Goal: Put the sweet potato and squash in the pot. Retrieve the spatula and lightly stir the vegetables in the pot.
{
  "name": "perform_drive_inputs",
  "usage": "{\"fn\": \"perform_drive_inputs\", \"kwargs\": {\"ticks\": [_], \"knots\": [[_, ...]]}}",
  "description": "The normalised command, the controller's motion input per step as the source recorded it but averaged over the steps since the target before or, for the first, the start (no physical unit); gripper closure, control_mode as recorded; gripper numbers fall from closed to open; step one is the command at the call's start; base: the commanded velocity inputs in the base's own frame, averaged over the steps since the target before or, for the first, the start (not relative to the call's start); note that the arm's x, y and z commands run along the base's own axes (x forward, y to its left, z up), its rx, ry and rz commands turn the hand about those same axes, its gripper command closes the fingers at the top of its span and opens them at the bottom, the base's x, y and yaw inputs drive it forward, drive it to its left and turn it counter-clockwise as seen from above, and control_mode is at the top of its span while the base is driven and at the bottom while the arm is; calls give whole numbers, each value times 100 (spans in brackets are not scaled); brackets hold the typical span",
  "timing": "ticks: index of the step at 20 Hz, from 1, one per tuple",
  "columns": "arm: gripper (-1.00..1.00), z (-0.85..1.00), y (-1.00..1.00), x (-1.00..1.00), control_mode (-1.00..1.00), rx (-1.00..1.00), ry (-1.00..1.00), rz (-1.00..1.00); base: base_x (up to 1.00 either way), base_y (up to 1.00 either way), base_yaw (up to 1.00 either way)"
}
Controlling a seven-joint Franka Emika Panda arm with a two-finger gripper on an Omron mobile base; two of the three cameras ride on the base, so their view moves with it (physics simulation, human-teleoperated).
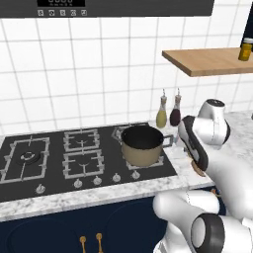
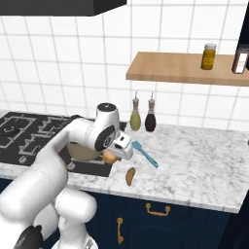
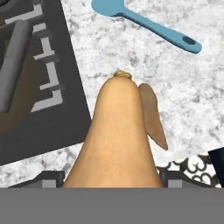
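Note:
A tan butternut squash (image 3: 118,135) fills the gap between my gripper's (image 3: 109,181) fingers, which are shut on its wide end. From the right base view the gripper (image 2: 116,151) hangs low over the marble counter just right of the stove, with the squash (image 2: 110,157) under it. The sweet potato (image 3: 153,116) lies on the counter right beside the squash; it also shows as a small brown lump (image 2: 130,176) near the counter's front edge. Farther back lies the teal spatula (image 3: 148,26) (image 2: 145,153). The tan pot (image 1: 142,144) stands on the stove's right front burner, left of the gripper.
Two bottles (image 2: 135,119) (image 2: 151,119) stand against the tiled wall behind the pot. A wooden shelf (image 2: 185,68) with jars hangs above the counter. The black stove (image 1: 74,153) spreads left; bare marble counter (image 2: 204,160) stretches right.

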Motion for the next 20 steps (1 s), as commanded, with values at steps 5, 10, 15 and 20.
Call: {"fn": "perform_drive_inputs", "kwargs": {"ticks": [5, 10, 15, 20], "knots": [[100, 100, 46, 2, -100, 0, 0, 12, 0, 0, 0], [100, 91, 66, 86, -100, 0, 10, 17, 0, 0, 0], [100, -22, 38, 100, -100, -1, 6, 2, 0, 0, 0], [100, -91, 47, 91, -100, -14, 0, 0, 0, 0, 0]]}}
